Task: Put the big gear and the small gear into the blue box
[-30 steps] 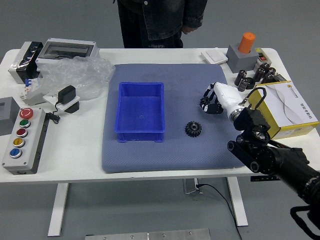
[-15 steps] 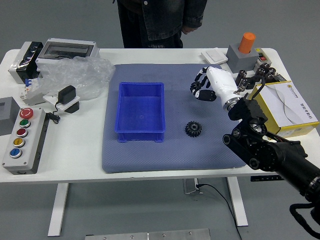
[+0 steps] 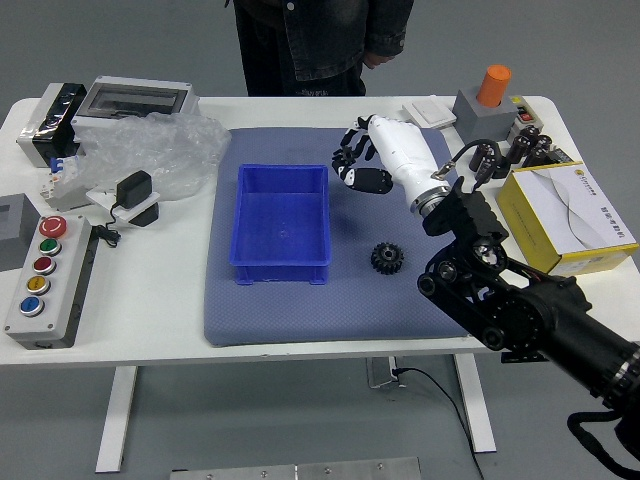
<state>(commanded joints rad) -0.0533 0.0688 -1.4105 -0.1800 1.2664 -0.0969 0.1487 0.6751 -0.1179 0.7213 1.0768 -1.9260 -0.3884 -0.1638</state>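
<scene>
My right hand [image 3: 356, 160] is over the mat's far part, just beyond the blue box's [image 3: 280, 222] right far corner. Its fingers are closed on a dark toothed piece, the small gear [image 3: 343, 161], partly hidden by the fingertips. A black gear with a central hole, apparently the big gear [image 3: 387, 258], lies flat on the mat to the right of the box. The open blue box has nothing inside. My left hand is out of view.
A grey-blue mat [image 3: 270, 325] lies under box and gear. Plastic wrap [image 3: 165, 150] and a button panel [image 3: 50, 285] are at left; a yellow-white box [image 3: 570, 215] and grey block with orange knob [image 3: 492, 88] at right. A person [image 3: 325, 45] stands beyond the table, hands off it.
My right hand has moved left and away from the near edge, up over the mat toward the blue box, carrying the small gear. The gear on the mat and the box have stayed put.
</scene>
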